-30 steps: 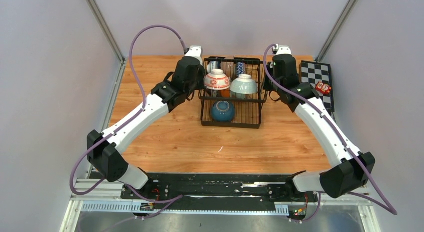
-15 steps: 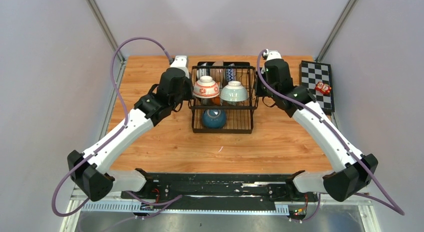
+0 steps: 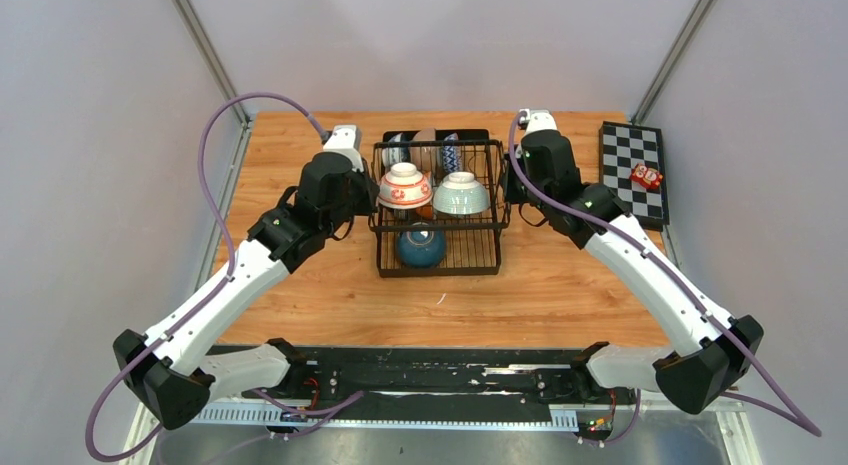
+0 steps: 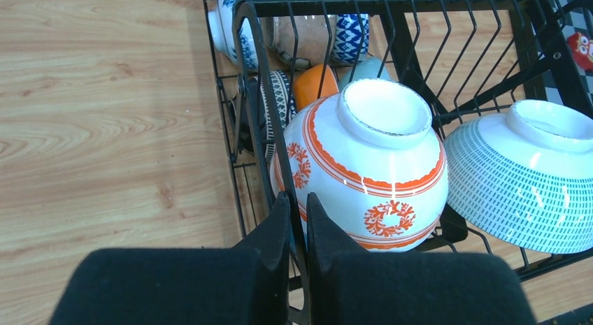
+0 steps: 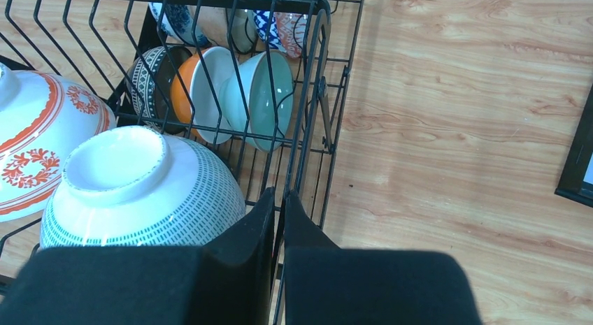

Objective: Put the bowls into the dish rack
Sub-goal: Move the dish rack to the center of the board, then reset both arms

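The black wire dish rack (image 3: 470, 253) stands mid-table, holding all the bowls in view. In its raised basket a red-patterned bowl (image 3: 404, 185) and a pale green dashed bowl (image 3: 461, 193) sit upside down. A dark blue bowl (image 3: 420, 245) rests on the base. Several more bowls (image 5: 231, 94) stand on edge at the back. My left gripper (image 4: 298, 199) is shut on the rack's left side wire (image 4: 259, 94), beside the red-patterned bowl (image 4: 370, 164). My right gripper (image 5: 278, 194) is shut on the right side wire (image 5: 308, 94), next to the green bowl (image 5: 133, 192).
A flat checkered board (image 3: 632, 170) with a small red object (image 3: 647, 175) on it lies at the back right. Grey walls and metal posts close in the table's left, right and back. Bare wood lies in front of the rack.
The rack, held on both sides, has slid left and towards the near edge. Both arms moved with it and the bowls kept their places.
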`<state>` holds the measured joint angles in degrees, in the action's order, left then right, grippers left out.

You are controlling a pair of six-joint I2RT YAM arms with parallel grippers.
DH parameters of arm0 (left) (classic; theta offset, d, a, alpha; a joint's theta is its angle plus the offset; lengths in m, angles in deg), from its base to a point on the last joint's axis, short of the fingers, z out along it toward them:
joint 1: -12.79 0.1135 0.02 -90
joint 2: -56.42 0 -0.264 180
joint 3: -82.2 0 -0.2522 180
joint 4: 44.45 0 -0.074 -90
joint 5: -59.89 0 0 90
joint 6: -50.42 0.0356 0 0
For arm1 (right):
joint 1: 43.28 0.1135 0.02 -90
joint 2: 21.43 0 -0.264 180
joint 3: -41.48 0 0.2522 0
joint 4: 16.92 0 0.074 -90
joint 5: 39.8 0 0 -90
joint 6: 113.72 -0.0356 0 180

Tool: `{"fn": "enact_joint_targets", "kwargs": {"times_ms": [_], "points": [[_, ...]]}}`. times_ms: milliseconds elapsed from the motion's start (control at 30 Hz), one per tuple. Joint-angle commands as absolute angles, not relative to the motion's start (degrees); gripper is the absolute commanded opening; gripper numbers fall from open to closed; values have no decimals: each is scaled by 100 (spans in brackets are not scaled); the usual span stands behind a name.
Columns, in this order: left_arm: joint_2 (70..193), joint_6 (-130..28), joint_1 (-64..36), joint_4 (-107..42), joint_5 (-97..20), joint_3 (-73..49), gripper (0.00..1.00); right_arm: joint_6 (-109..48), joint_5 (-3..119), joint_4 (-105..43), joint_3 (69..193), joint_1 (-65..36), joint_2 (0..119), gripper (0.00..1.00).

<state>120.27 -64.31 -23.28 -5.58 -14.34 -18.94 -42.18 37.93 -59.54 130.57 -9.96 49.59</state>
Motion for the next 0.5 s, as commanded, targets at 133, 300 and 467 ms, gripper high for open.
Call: {"fn": "enact_joint_targets", "kwargs": {"times_ms": [133, 300, 467], "points": [[11688, -5930, -2309, -325, -1530, -1827, 22, -3830, 3551, -5923, 13041, -995, 4670, 8], [11688, -5829, -2309, -174, -1313, -1636, 36, -3739, 3434, -5923, 13141, -997, 4507, 21], [11578, -5719, -2309, -42, -1191, -1476, 54, -3643, 3458, -5923, 13104, -996, 4202, 50]]}}
